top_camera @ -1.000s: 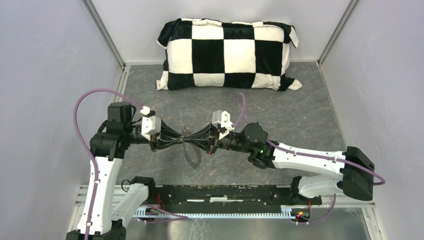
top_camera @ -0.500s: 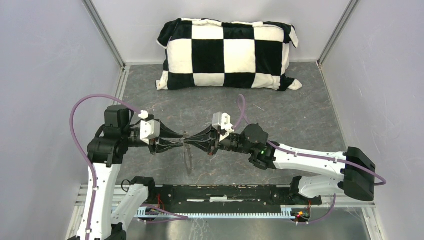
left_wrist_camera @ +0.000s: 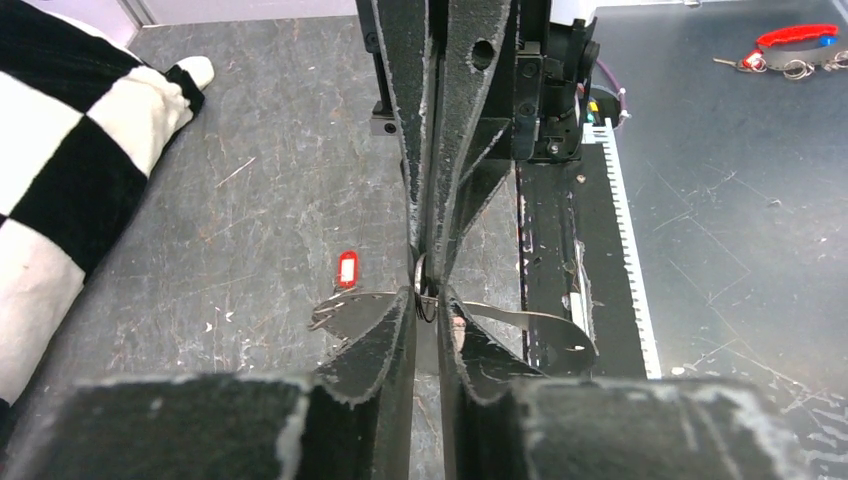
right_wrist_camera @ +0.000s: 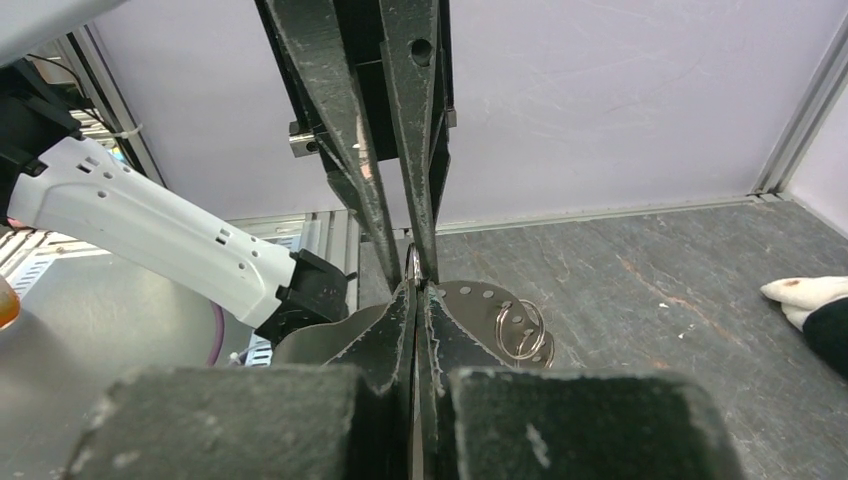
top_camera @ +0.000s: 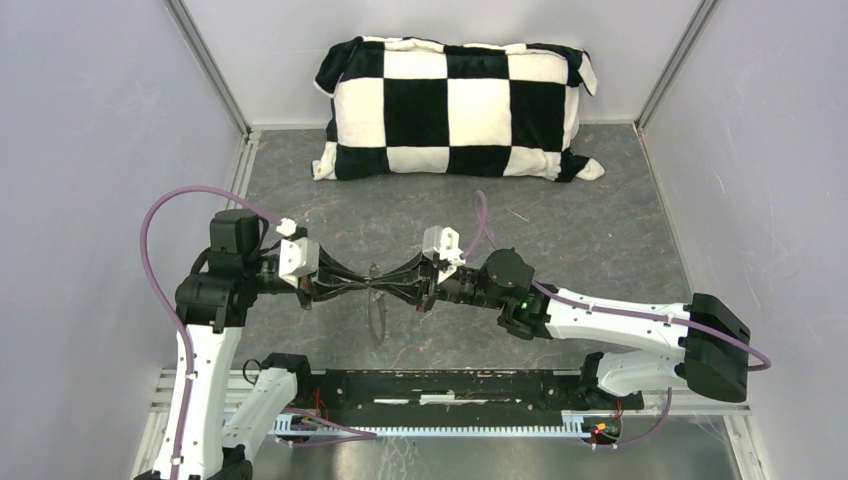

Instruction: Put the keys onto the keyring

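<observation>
Left gripper and right gripper tip to tip, both pinched onto keyring dangling under them; red key lies on the table, well below the grippers.

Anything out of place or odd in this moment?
The red key lies loose on the table, apart from the ring, while the left hand and right hand both pinch that ring tip to tip. Neither seems to hold a key, which looks odd for threading.
</observation>
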Controlling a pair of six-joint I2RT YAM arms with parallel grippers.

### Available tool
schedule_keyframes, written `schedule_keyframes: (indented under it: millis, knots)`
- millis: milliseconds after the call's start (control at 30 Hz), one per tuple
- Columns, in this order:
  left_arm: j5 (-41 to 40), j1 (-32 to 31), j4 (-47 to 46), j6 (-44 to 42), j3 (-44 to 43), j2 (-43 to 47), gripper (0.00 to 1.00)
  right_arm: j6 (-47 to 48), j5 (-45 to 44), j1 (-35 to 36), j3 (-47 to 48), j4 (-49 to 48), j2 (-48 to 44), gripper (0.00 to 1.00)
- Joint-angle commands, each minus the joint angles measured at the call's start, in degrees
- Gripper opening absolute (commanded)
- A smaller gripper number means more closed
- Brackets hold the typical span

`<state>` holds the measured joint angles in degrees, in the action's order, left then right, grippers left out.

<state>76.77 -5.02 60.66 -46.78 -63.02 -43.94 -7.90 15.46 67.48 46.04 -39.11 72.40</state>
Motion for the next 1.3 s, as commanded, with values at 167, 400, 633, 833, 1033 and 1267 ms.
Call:
schedule_keyframes:
  millis: [167,400,633,833,1033,1267]
  knots:
    - [-0.9,-0.3,-1.2,0.1,0.6,-0.7,0.02,-0.7,1.5,0.0,0.8,-3.6,-0.6,0.01]
    - [-3.8,-0.3,-0.9,-5.1,0.7,0.5,0.02,10.2,4.8,-2.2,8.6,17.1,-2.9,0.46]
    - [-5.2,-0.6,11.9,-24.7,-0.7,-1.4,0.02,24.8,8.9,-2.7,25.9,48.4,1.2,0.52]
    - [-5.6,-0.7,16.3,-29.9,-2.3,-3.2,0.02,29.6,12.6,-2.7,33.8,58.9,5.8,0.45]
    - [-6.0,-0.8,16.4,-30.1,-2.5,-3.0,0.02,31.0,15.9,-2.7,38.7,63.3,9.8,0.43]
    - [-6.1,-1.0,16.4,-30.0,-2.9,-3.0,0.02,29.3,16.8,-2.7,40.3,61.5,11.9,0.4]
